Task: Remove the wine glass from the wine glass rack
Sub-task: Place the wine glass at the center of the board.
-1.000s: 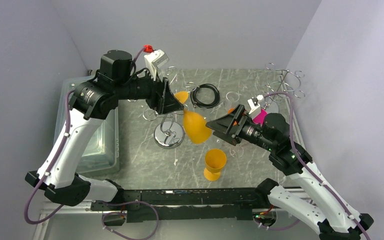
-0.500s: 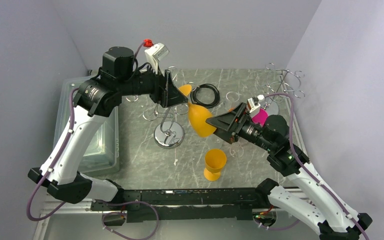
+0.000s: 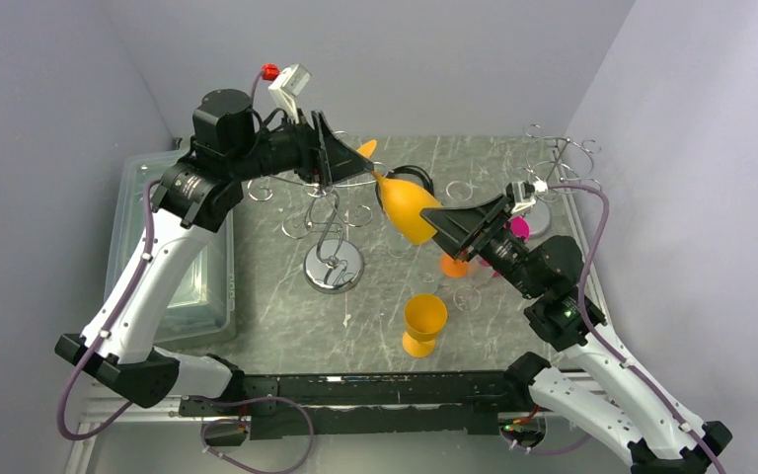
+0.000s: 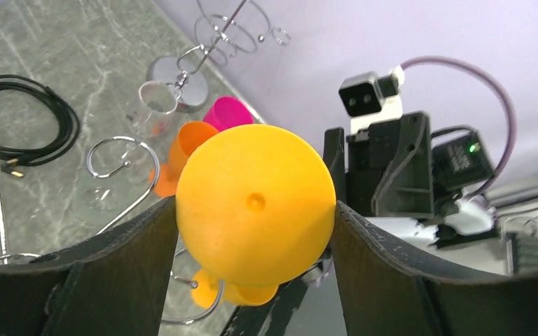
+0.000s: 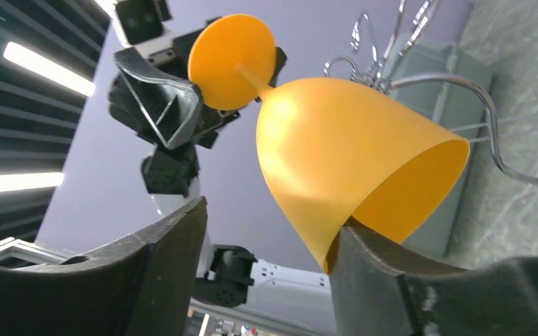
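Wine glass [image 3: 410, 209] hangs midair, foot between left jaws, bowl between right jaws.

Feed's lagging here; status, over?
Left gripper shut on foot of orange plastic wine glass; right gripper open around bowl. Glass midair, off chrome wire rack.

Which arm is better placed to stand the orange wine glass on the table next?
Right, probably. The right gripper straddles the bowl of the wine glass, so the foot is free to land; the left gripper clamps that foot.
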Available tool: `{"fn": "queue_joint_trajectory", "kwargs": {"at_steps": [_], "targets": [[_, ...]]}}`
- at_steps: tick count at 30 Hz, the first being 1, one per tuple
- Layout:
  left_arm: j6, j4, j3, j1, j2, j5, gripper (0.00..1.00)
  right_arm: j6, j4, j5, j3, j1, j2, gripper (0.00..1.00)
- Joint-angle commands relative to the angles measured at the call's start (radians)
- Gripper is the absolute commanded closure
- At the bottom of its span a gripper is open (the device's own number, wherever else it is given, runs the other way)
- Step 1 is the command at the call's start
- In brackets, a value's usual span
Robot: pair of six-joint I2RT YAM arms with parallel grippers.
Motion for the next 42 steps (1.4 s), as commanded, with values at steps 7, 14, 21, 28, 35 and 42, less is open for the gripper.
{"fn": "queue_joint_trajectory", "kwargs": {"at_steps": [7,14,21,28,35,42], "targets": [[-0.169,0.245,-0.065,0.042,-0.023,0.027,0.61,-0.059,0.148,0.063,0.088,0.004,-0.005,0.78],[-0.159,0.234,-0.062,0.048,-0.025,0.030,0.19,-0.134,0.047,0.100,0.169,0.004,0.002,1.00],[-0.042,0.098,0.024,0.048,-0.021,-0.051,0.00,-0.298,-0.311,0.203,0.401,0.004,0.026,1.00],[0.070,-0.008,0.069,0.048,-0.021,-0.113,0.00,-0.448,-0.791,0.402,0.658,0.004,0.037,1.00],[0.126,-0.060,0.092,0.048,-0.006,-0.114,0.01,-0.515,-1.161,0.711,0.839,0.004,0.105,1.00],[0.172,-0.137,0.165,0.048,0.031,-0.108,0.01,-0.470,-1.453,0.994,0.952,0.004,0.257,1.00]]}}
